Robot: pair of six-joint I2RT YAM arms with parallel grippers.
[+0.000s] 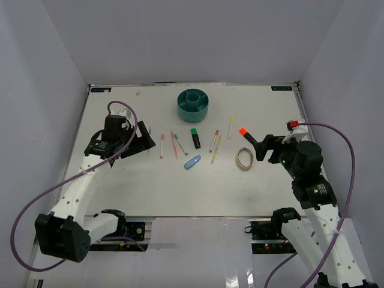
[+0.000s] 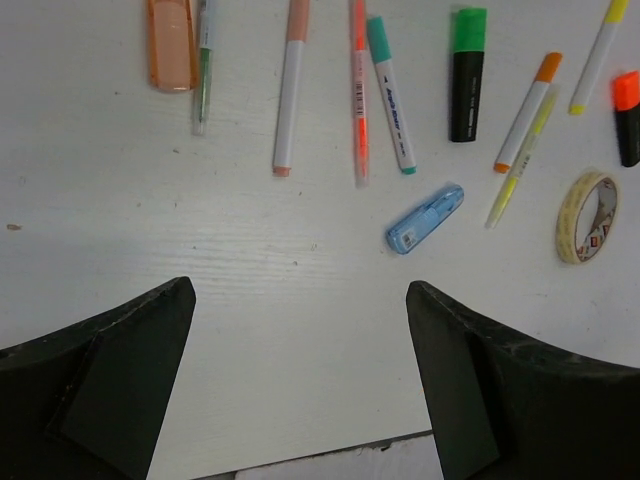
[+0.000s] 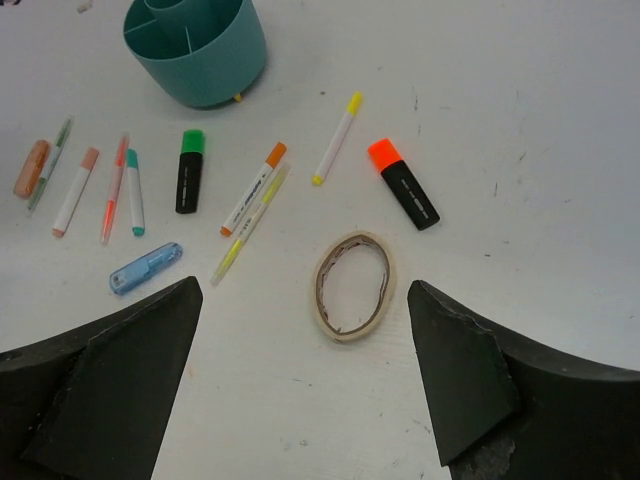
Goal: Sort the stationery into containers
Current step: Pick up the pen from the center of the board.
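A white table [image 1: 150, 192] carries everything. Near its far edge a round teal organizer [image 1: 193, 104] stands upright. In front of it a loose row lies flat: a salmon eraser [image 2: 171, 45] just beside a thin green pen [image 2: 203, 70], a pink-tipped pen [image 1: 162, 146], a thin orange pen [image 1: 173, 144], a teal-capped pen [image 1: 180, 144], a green-capped highlighter [image 1: 195, 137], an orange-capped pen [image 1: 214, 141] close alongside a thin yellow pen [image 1: 216, 150], a yellow-tipped pen [image 1: 231, 127] and an orange-capped highlighter [image 1: 246, 135]. Nearer lie a light-blue clip [image 1: 192, 162] and a beige tape ring [image 1: 244, 158].
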